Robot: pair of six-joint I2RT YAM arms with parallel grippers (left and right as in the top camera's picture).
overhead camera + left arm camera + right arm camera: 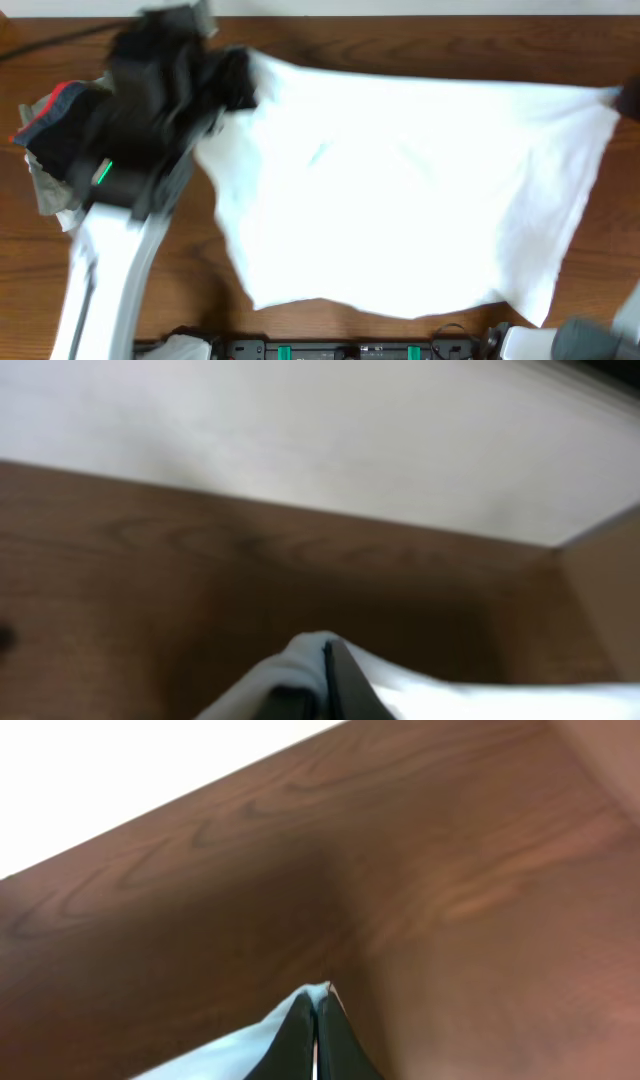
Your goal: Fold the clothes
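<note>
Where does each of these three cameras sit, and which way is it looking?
Overhead: fixed above the table, looking straight down on the spread white garment; the left arm shows.
Left wrist: mounted behind the shut left gripper, looking along it across the wood to a pale wall.
Right wrist: mounted behind the shut right gripper, looking along it over the wood.
Shared: both wrist views show a gripper pinching an edge of that garment.
</note>
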